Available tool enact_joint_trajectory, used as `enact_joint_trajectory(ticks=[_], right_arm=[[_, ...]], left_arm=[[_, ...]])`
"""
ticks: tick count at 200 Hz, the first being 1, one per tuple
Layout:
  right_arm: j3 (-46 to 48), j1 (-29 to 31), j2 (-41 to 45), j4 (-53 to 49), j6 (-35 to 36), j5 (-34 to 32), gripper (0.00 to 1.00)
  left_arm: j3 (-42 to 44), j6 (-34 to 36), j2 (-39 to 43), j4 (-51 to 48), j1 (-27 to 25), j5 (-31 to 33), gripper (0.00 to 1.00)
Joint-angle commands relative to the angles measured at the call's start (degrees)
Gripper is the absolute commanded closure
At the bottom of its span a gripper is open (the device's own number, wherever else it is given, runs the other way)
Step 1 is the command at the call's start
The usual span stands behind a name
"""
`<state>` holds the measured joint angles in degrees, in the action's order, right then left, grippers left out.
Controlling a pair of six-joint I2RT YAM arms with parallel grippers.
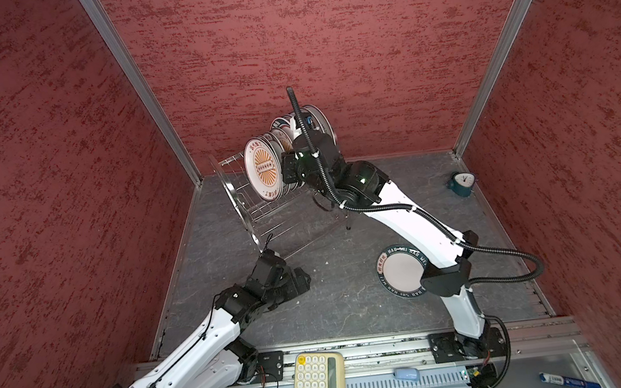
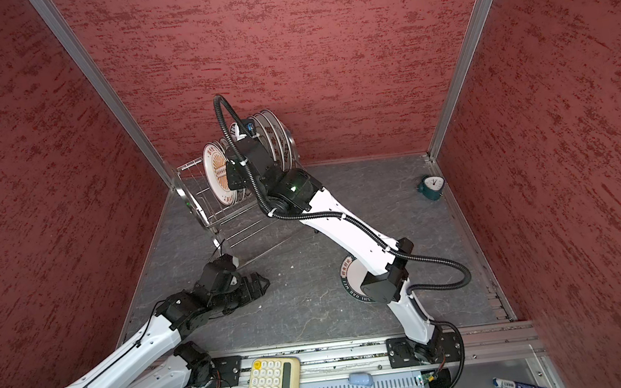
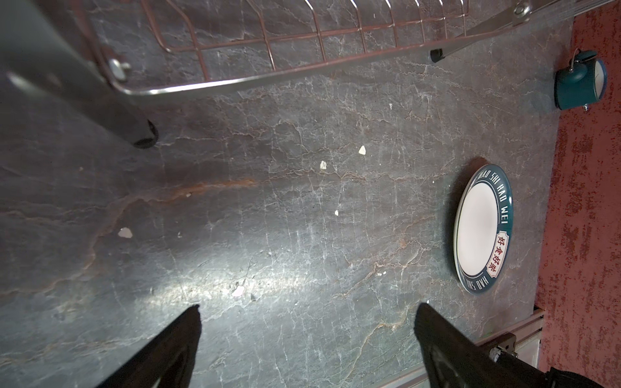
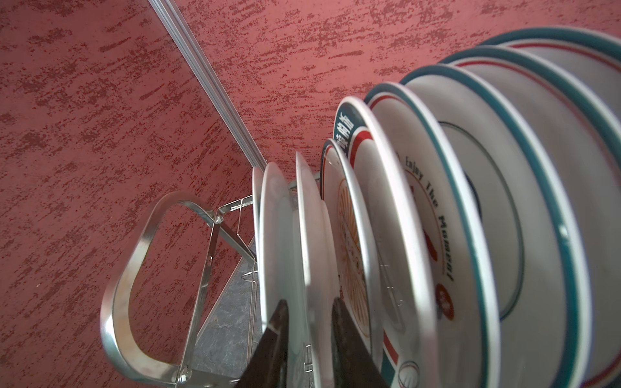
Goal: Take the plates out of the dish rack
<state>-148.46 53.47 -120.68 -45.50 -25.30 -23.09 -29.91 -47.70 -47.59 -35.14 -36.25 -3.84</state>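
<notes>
Several white plates [image 1: 264, 166] stand on edge in the top shelf of the dish rack [image 1: 246, 206] at the back left; the front one has an orange sunburst. My right arm's wrist [image 1: 312, 155] reaches in among them. In the right wrist view my right gripper [image 4: 309, 309] straddles the rim of one upright white plate [image 4: 311, 235], jaws narrow; whether they press on it does not show. One teal-rimmed plate [image 1: 403, 270] lies flat on the table beside the right arm. My left gripper [image 3: 307, 312] hovers open and empty low over the table, in front of the rack.
A teal alarm clock [image 1: 461, 182] lies at the back right corner. A yellow calculator [image 1: 318, 381], a small blue object [image 1: 406, 374] and a marker [image 1: 565, 380] sit on the front rail. Small white chips [image 3: 362, 149] dot the table. Red walls close in on three sides.
</notes>
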Motion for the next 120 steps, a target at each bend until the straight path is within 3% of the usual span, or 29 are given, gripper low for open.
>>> enact_joint_trajectory(ticks=[1, 120], right_arm=[[-1.9, -0.5, -1.4, -0.6, -1.1, 1.3, 0.77], [-2.2, -0.7, -3.1, -2.4, -2.7, 0.2, 0.83]], left_arm=[[0.5, 1.0, 0.5, -0.1, 0.5, 0.0, 0.01], [0.4, 1.1, 1.1, -0.6, 0.8, -0.1, 0.01]])
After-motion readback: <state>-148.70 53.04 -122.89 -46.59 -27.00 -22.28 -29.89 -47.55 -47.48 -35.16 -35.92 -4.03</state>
